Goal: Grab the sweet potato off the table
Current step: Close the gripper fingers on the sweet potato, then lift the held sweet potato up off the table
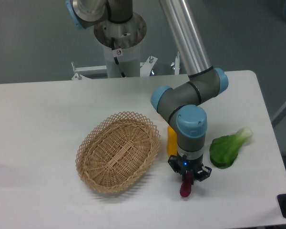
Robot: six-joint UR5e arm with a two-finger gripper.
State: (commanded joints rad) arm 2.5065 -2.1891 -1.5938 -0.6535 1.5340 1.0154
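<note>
Where the sweet potato lies, near the front edge of the white surface and right of centre, I see only its lower magenta end poking out below the tool. Upper part is hidden by the gripper, which sits directly over it, pointing straight down. Jaws look drawn in close on either side of the tuber's upper end, clenched on it as far as I can judge from this angle. I cannot tell whether the tuber is touching the surface or just off it; its tip tilts slightly toward the front.

Just behind and left of the tool, a yellow oblong vegetable lies lengthwise, partly covered by the wrist housing. A sliver of orange fruit shows behind the arm's elbow joint, mostly hidden.

Right of the gripper, near but apart, a leafy green vegetable with a pale stem end pointing up and to the right.

Left of the gripper, an oval woven wicker basket, set at a diagonal; I see nothing in it. Its right rim is just beside the yellow vegetable.

Arm's grey links with blue joint caps descend from the upper middle; the mounting pedestal stands behind the far edge of the surface.
</note>
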